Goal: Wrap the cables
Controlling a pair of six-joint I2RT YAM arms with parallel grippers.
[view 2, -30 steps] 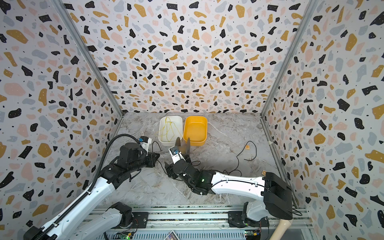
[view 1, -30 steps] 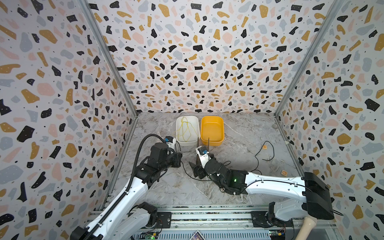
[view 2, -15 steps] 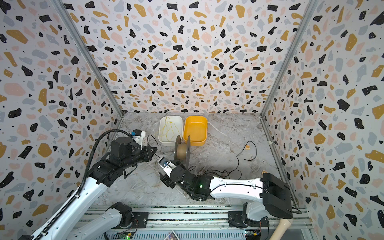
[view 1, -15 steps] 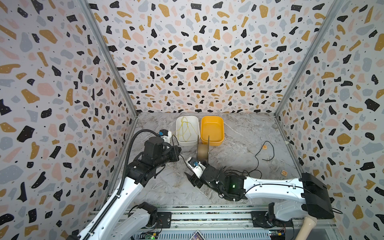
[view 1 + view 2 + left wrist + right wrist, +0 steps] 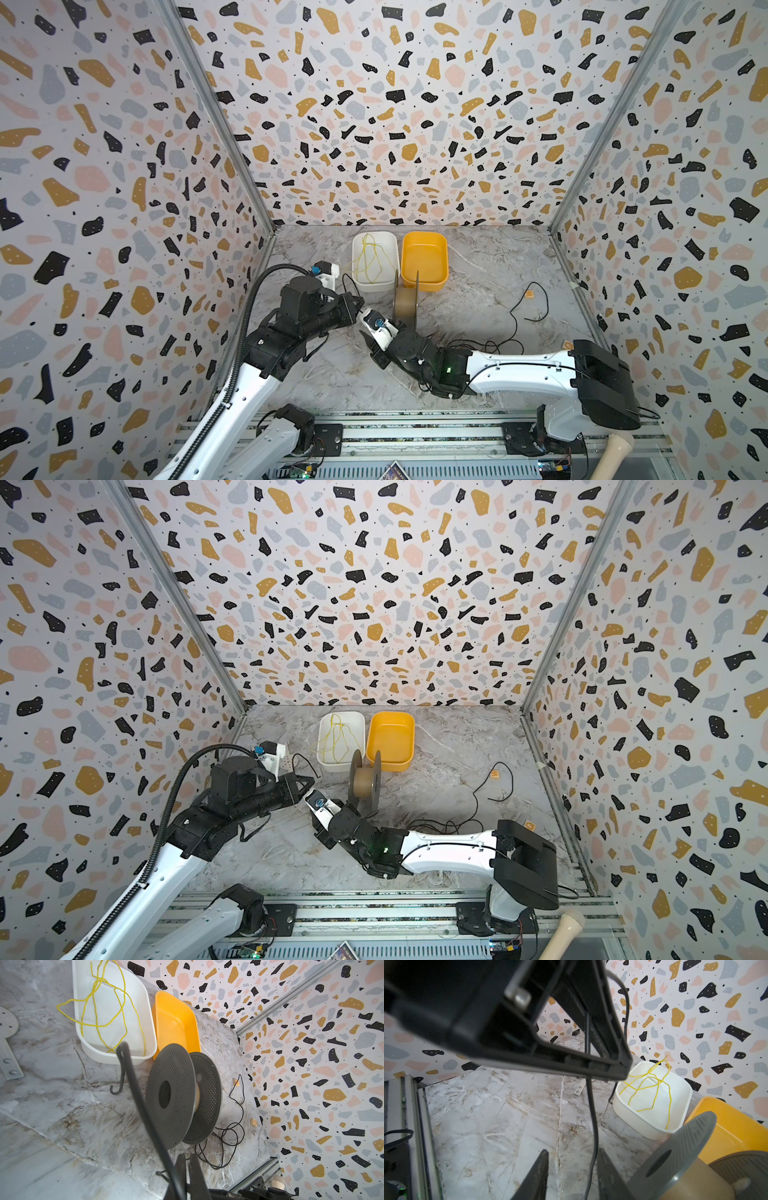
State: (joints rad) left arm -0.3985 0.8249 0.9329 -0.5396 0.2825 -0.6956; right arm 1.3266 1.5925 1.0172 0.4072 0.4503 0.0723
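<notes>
Tally: one black cable (image 5: 595,1126), one spool (image 5: 405,301), two tubs, two claws. Clenched on black cable: left claw (image 5: 356,302); parted around it, not pinching: right claw (image 5: 573,1151). Slack looped on counter (image 5: 478,270) right of spool. Far centre, side by side: white tub (image 5: 374,287) holding one yellow cord (image 5: 368,262), yellow tub (image 5: 424,286) at right.

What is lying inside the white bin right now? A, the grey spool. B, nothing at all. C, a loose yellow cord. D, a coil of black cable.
C: a loose yellow cord lies tangled in the white bin, with one loop hanging over its rim.
</notes>
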